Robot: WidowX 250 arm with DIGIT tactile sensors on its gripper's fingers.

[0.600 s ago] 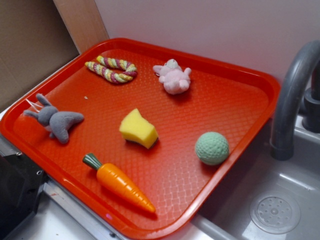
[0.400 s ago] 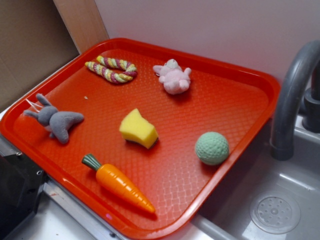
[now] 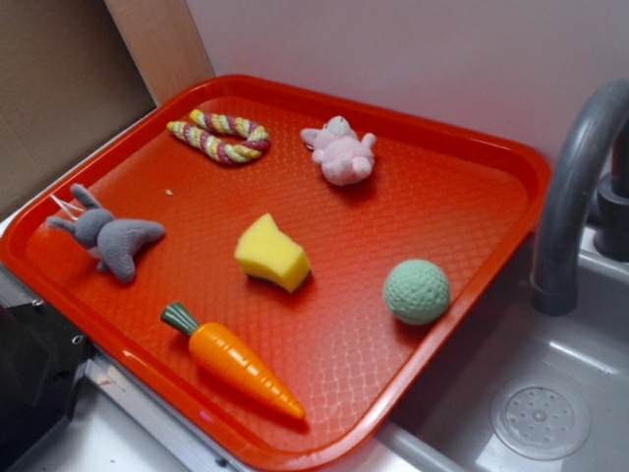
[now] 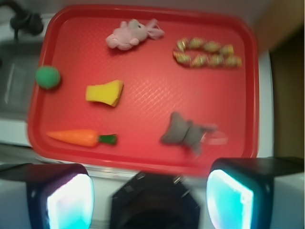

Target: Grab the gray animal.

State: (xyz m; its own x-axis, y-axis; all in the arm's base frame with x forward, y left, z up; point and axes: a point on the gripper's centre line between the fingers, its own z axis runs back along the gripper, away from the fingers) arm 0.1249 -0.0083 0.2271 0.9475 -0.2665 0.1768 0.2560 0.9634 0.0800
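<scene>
High above tray [image 4: 143, 157] — end effector [image 4: 147, 195] wide open, empty | gray animal [image 4: 183, 133] below

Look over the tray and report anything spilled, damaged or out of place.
Nothing stands out. The gray bunny, pink plush, sponge, carrot, ball and rope lie apart on the red tray, intact. The tool is open, well short of the bunny.

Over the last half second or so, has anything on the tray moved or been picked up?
Nothing has visibly changed. The gray bunny lies untouched near the red tray's left edge, and the sponge, carrot, green ball, pink plush and rope toy sit as before. The gripper is open, holding nothing.
</scene>
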